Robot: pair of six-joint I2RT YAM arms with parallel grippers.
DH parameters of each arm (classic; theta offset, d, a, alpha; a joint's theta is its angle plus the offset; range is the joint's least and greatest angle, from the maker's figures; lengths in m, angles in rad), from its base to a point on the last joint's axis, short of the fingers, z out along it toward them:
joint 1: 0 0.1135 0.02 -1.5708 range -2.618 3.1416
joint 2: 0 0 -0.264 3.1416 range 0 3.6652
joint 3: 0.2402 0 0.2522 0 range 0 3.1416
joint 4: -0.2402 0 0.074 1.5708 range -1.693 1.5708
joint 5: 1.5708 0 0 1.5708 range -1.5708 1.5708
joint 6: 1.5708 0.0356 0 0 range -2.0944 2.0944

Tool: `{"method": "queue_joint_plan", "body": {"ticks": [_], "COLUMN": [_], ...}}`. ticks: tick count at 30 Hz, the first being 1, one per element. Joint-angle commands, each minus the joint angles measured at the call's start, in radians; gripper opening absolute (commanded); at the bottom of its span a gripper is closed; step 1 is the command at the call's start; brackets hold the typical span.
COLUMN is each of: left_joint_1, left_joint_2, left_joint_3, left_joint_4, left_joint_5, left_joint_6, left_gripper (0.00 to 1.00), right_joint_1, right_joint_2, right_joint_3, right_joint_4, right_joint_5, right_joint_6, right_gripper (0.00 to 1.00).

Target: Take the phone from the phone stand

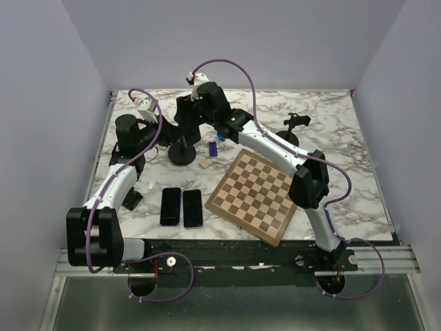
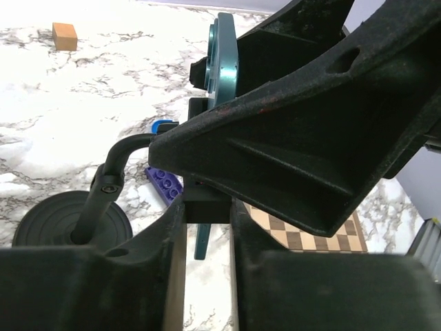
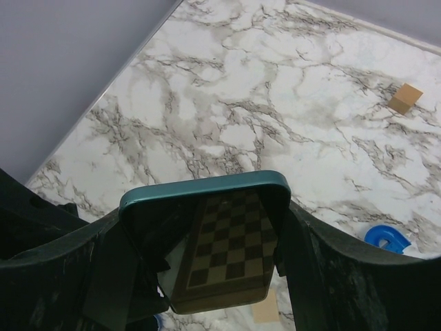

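Marble desk [image 1: 331,131] below, both my arms meet a little left of the middle: right end effector [image 3: 207,262] pinches the phone [image 3: 207,200], left end effector [image 2: 205,231] grips the phone stand [image 2: 41,227].

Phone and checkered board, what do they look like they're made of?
Phone: glossy, glass-like front, since it mirrors a checked pattern; the teal rim looks matte, metal or plastic, unclear. Board: probably wood, with light and dark brown squares inside a brown border.

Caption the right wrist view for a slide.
Right pincer clamps the teal-cased phone, its dark screen mirroring the chessboard, above the marble table.
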Motion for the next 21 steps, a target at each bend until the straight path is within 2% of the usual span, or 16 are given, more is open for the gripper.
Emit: {"method": "queue_joint_plan", "body": {"ticks": [1, 2, 5, 9, 14, 17, 21], "left_joint_1": [-0.011, -0.010, -0.001, 0.013, 0.043, 0.046, 0.048], "left_joint_2": [-0.006, -0.007, -0.013, 0.019, 0.054, 0.066, 0.072], "left_joint_3": [0.000, -0.003, -0.008, 0.005, 0.013, 0.021, 0.027], "left_joint_4": [0.068, 0.066, 0.067, 0.052, 0.065, 0.046, 0.026], "left_joint_5": [0.039, 0.032, 0.035, 0.074, 0.125, 0.128, 0.122], "left_joint_6": [0.000, 0.000, 0.014, 0.018, 0.006, 0.013, 0.025], "left_gripper": [0.05, 0.00, 0.00, 0.00, 0.00, 0.00, 0.00], "right_joint_1": [0.021, 0.018, -0.006, -0.064, -0.121, -0.134, -0.134], "right_joint_2": [-0.015, -0.015, -0.028, -0.066, -0.042, -0.026, -0.033], "right_joint_3": [0.000, -0.005, -0.044, -0.147, -0.126, -0.102, -0.133], "right_joint_4": [0.020, 0.026, 0.065, 0.196, 0.228, 0.228, 0.324], "right_joint_5": [-0.097, -0.111, -0.203, -0.434, -0.719, -0.805, -0.881], "right_joint_6": [0.016, 0.008, 0.004, 0.042, 0.022, 0.031, 0.101], "right_gripper": [0.01, 0.01, 0.01, 0.01, 0.00, 0.01, 0.01]}}
